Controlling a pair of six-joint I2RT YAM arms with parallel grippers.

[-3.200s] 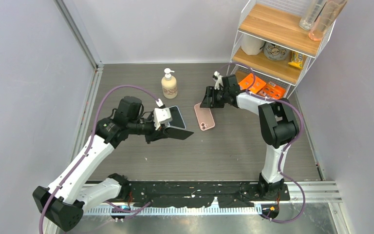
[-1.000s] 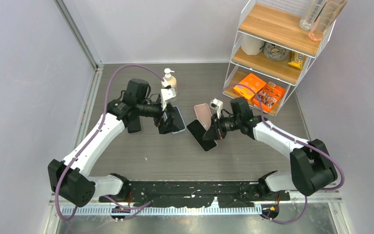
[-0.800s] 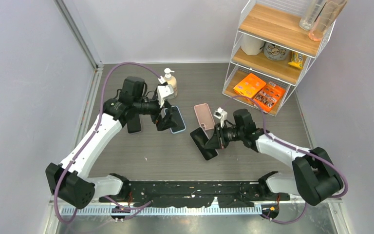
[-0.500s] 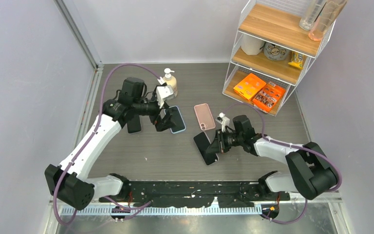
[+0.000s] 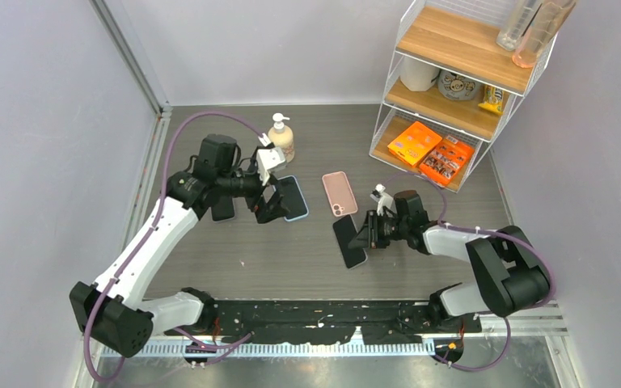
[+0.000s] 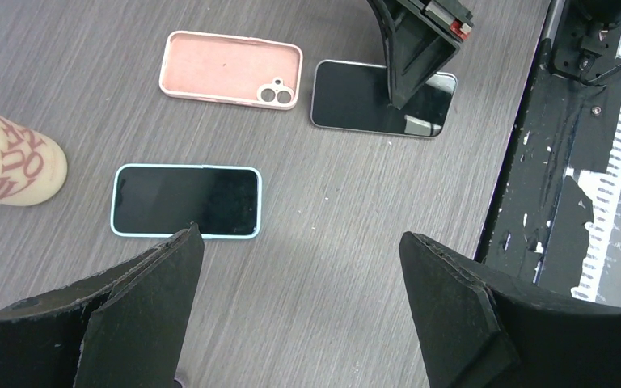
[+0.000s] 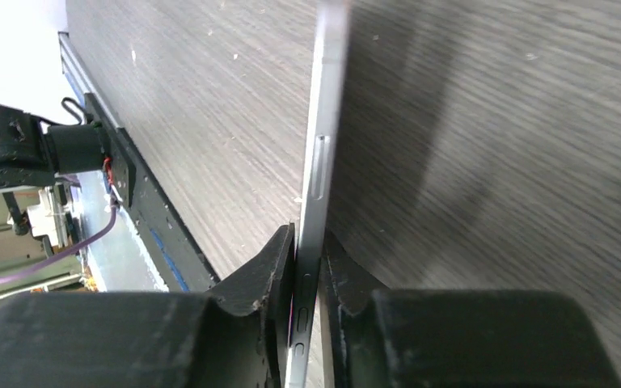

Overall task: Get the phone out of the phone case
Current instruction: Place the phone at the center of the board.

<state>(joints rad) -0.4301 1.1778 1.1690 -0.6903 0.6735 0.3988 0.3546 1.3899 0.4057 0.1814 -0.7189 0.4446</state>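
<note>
The empty pink phone case [image 5: 339, 193] [image 6: 226, 69] lies flat on the table, inside up. Just in front of it the bare black phone [image 5: 349, 241] [image 6: 356, 97] lies screen up. My right gripper [image 5: 369, 236] [image 7: 310, 234] is shut on the phone's right edge, and the right wrist view shows the thin silver side [image 7: 323, 121] between its jaws. My left gripper [image 5: 271, 206] [image 6: 297, 236] hangs wide open and empty above the table, next to a second phone in a light blue case [image 5: 293, 197] [image 6: 184, 200].
A soap bottle [image 5: 281, 138] [image 6: 8, 162] stands behind the blue-cased phone. A wire shelf rack [image 5: 461, 73] with orange boxes fills the back right corner. A dark flat object [image 5: 223, 207] lies under the left arm. The black base rail [image 6: 582, 162] runs along the near edge.
My right gripper has carried the phone toward the near edge of the table. My left gripper has drawn back a little and opened.
</note>
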